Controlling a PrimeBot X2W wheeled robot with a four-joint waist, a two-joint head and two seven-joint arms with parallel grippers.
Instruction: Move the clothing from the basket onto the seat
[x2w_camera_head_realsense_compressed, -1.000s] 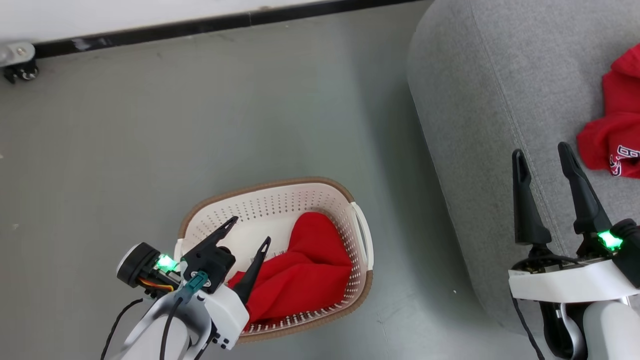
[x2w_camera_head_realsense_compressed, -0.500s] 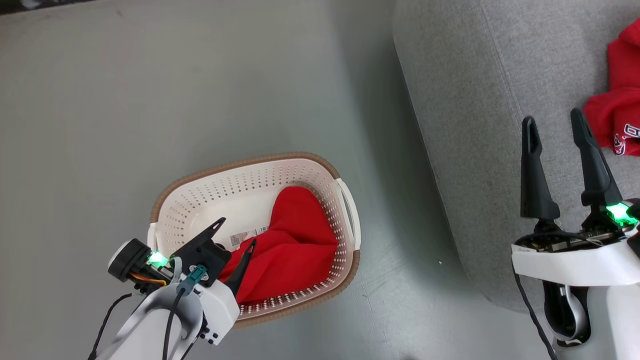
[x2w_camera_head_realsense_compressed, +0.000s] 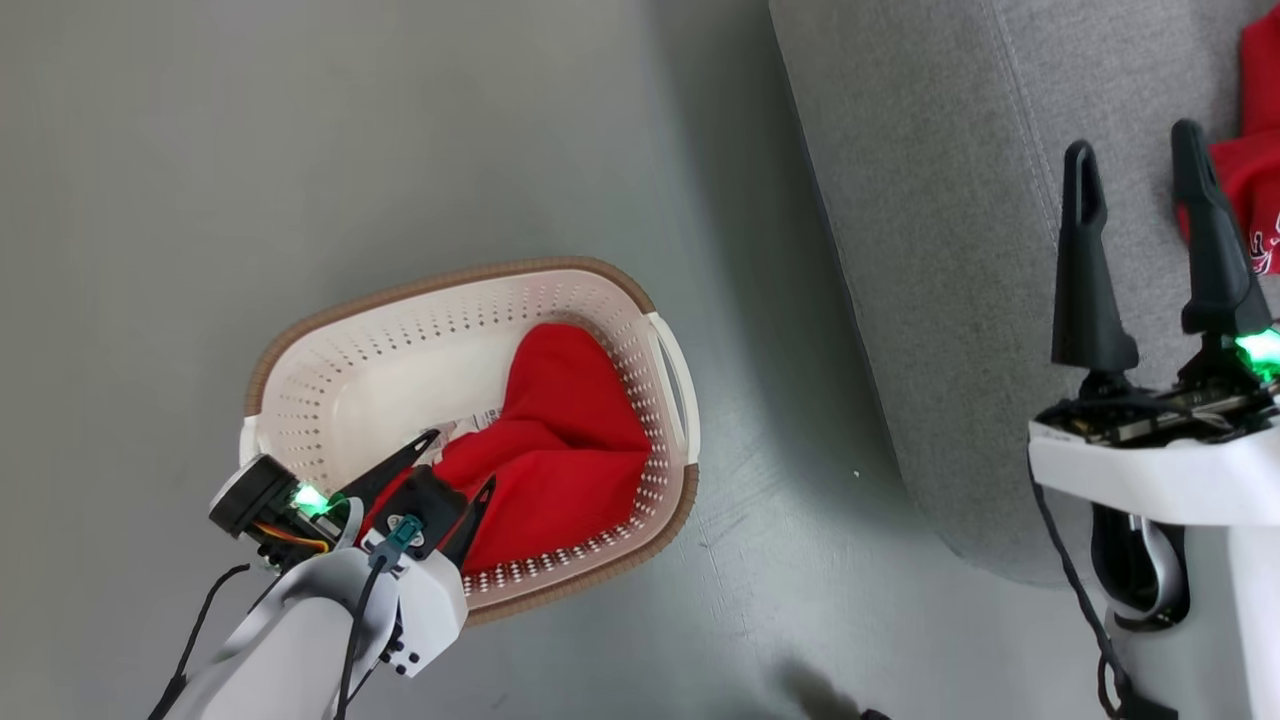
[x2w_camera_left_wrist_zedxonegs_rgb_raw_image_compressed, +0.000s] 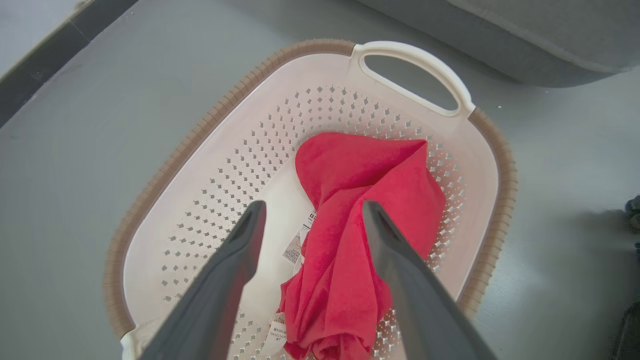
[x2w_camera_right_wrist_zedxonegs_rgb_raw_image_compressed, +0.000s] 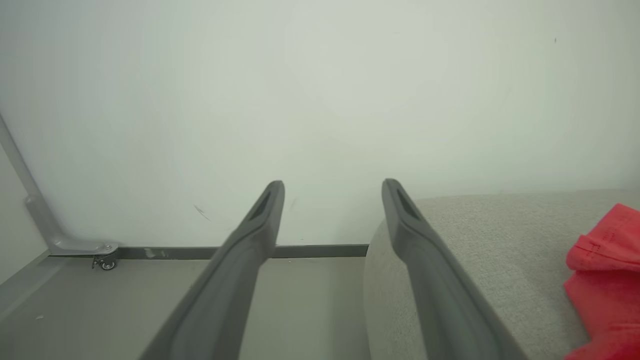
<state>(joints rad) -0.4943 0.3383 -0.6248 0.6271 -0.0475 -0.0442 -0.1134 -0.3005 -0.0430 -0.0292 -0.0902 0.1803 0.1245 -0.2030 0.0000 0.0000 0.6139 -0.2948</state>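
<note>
Head view: basket (x2w_camera_head_realsense_compressed: 330, 380) holds one plain red garment (x2w_camera_head_realsense_compressed: 560, 440), bunched toward its handle-side wall. Red jersey (x2w_camera_head_realsense_compressed: 1258, 180) lies on seat (x2w_camera_head_realsense_compressed: 950, 250). Left gripper (x2w_camera_head_realsense_compressed: 461, 458) spread wide and empty over the garment, closer than a second ago. Right gripper (x2w_camera_head_realsense_compressed: 1132, 140) wide, empty, above seat.

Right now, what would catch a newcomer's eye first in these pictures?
The crumpled plain red fabric garment lying in the cream-white perforated plastic basket on the floor, with the open left gripper poised over it. Next, a second red garment on the large grey woven sofa, beside the open right gripper.
</note>
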